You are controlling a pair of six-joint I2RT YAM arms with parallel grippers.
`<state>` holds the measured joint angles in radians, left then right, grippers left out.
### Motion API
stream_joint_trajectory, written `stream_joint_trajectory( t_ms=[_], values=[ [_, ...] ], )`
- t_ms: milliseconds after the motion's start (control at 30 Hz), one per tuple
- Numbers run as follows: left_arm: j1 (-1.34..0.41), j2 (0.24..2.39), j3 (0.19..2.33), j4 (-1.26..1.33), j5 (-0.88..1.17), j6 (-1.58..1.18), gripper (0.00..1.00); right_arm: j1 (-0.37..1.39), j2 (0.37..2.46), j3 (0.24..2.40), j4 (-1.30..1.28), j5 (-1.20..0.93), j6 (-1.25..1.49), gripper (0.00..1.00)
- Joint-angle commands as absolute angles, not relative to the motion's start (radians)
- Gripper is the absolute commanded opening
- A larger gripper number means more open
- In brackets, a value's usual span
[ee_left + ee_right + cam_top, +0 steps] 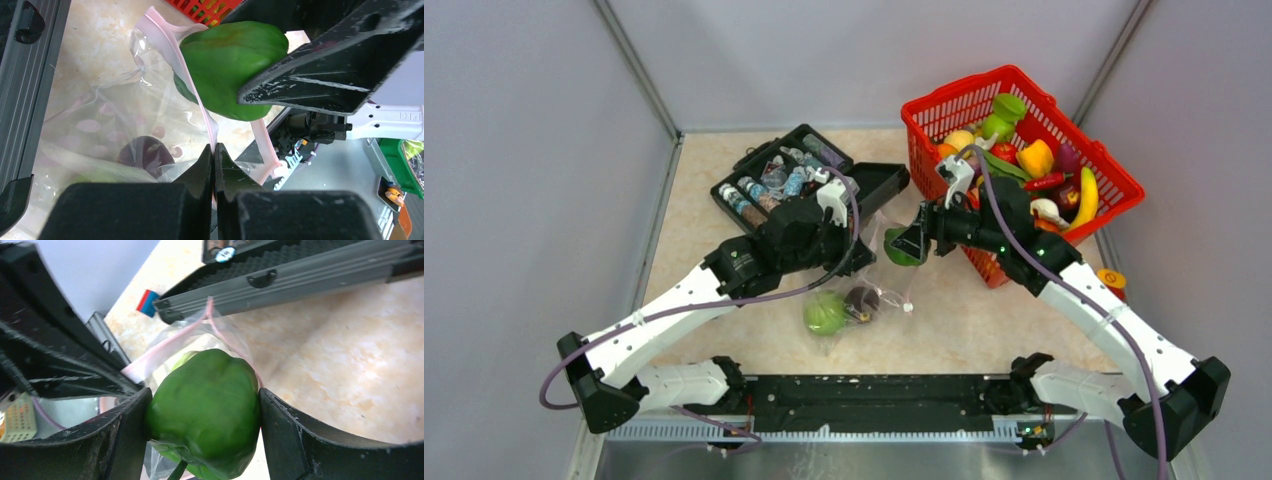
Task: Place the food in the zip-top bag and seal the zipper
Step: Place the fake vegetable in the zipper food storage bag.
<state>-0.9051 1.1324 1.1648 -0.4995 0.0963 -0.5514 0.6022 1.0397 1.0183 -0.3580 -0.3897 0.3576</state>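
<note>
The clear zip-top bag (864, 275) lies mid-table with a green fruit (824, 314) and a dark purple fruit (861, 300) inside. My left gripper (856, 232) is shut on the bag's pinkish zipper strip (192, 82) and holds the mouth up; its fingertips (214, 159) pinch the strip. My right gripper (908, 244) is shut on a green pepper (205, 407), also in the left wrist view (227, 70), and holds it at the bag's open mouth. The zipper (220, 332) curves behind the pepper. The purple fruit (145, 155) shows through the bag.
A red mesh basket (1114, 170) with several toy foods stands at the back right. An open black case (874, 185) with small bottles lies at the back centre, just behind the bag. A small orange-capped item (1112, 280) sits beside the right arm.
</note>
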Motion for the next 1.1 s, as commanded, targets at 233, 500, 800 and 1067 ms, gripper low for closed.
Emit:
stream_joint_trajectory(
  t_ms=[233,500,800,1067],
  values=[
    [-0.907,1.114,1.178,-0.448,0.101,-0.548,0.0,0.695,1.007,1.056,-0.387,-0.349,0.282,0.5],
    [-0.908,1.114,1.183,-0.449,0.097,-0.549,0.0,0.714,1.046,1.074,-0.413,-0.171,0.316,0.53],
    [-0.908,1.108,1.183,-0.457,0.087,-0.552,0.0,0.723,1.024,1.011,-0.259,-0.292,0.358,0.68],
    [-0.907,1.104,1.185,-0.459,0.083,-0.552,0.0,0.724,1.003,1.009,-0.224,-0.306,0.37,0.78]
  ],
)
